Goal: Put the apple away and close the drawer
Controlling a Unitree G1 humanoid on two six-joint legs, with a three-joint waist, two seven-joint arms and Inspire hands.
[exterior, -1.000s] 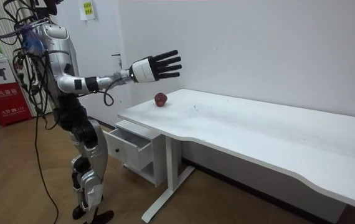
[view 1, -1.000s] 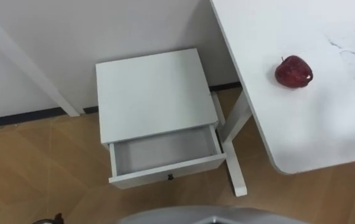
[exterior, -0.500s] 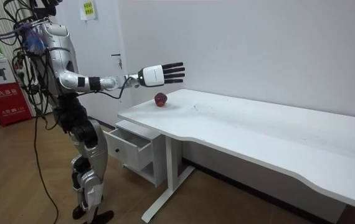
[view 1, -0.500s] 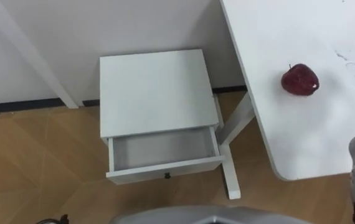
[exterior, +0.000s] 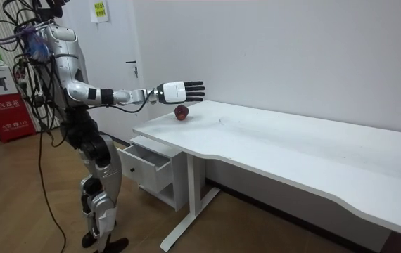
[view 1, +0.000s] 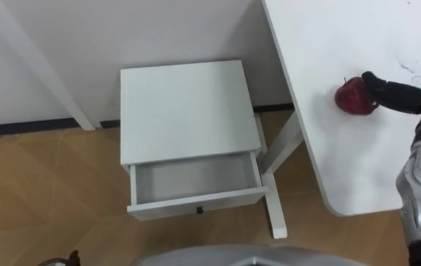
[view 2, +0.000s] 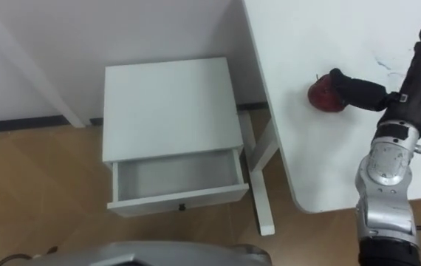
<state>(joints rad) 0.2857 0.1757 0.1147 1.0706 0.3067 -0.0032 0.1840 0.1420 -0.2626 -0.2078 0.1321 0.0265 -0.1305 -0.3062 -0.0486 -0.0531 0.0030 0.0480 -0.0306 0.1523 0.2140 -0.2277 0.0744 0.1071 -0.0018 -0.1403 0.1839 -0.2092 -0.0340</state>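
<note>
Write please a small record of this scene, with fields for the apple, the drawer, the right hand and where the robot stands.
apple: red, lying on the white table, not grasped
drawer: pulled open, in the low white cabinet beside the table
right hand: open, fingers straight, over the apple; whether the thumb touches it cannot be told
robot: stands at the table's end, in front of the cabinet, right arm stretched out
task state: apple not yet in the drawer

White walls (exterior: 292, 49), plain. Wood-pattern floor (view 1: 40, 185) with a dark skirting board (view 1: 18, 127). Long white table (exterior: 313, 151) stands against the wall.
</note>
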